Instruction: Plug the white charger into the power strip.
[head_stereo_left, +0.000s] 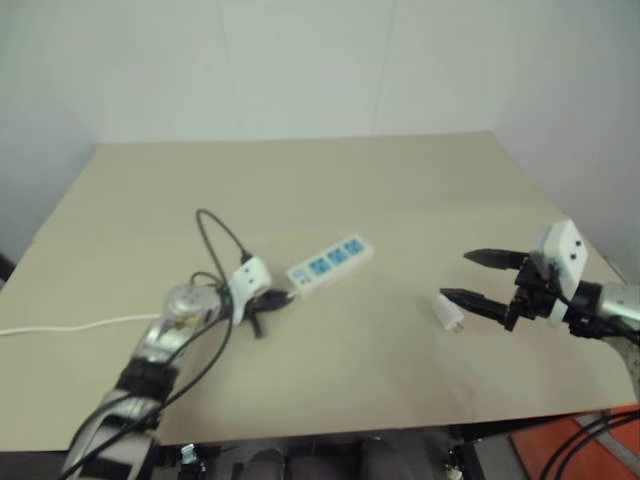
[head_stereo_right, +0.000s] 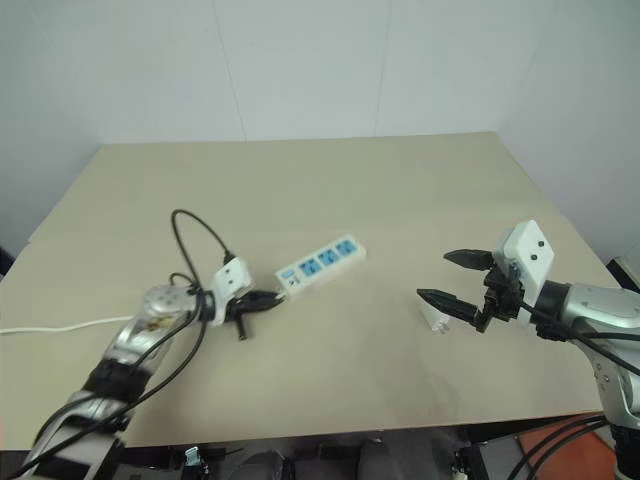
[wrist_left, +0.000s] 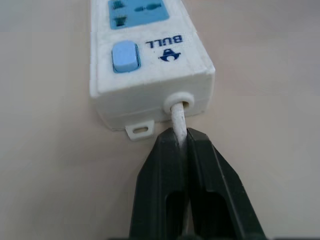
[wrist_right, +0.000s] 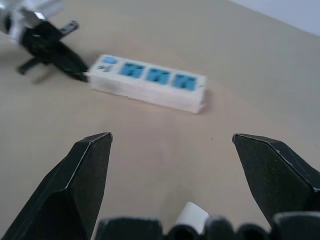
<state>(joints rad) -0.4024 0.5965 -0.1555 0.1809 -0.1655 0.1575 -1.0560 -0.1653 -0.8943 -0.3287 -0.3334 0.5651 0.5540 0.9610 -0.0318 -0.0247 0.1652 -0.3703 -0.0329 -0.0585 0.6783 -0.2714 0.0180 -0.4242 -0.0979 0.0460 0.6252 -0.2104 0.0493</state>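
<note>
Left wrist view: left gripper (wrist_left: 181, 142) pinches the cord (wrist_left: 178, 120) at the strip (wrist_left: 150, 60), steadying it; right gripper (head_stereo_right: 458, 281), spread, must next grab the charger (head_stereo_right: 434, 315).

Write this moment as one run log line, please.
left gripper: shut on cord at power strip | right gripper: open, over white charger | charger: unplugged, on table

Tan counter (head_stereo_left: 400, 180). Power strip (head_stereo_left: 330, 263) lies near centre, angled toward 2 o'clock. Left pincer (head_stereo_left: 268, 305) at its 8 o'clock end, tips at the strip's cord end. White charger (head_stereo_left: 450, 312) at the strip's 4 o'clock, beside right pincer (head_stereo_left: 468, 276), jaws spread wide.
</note>
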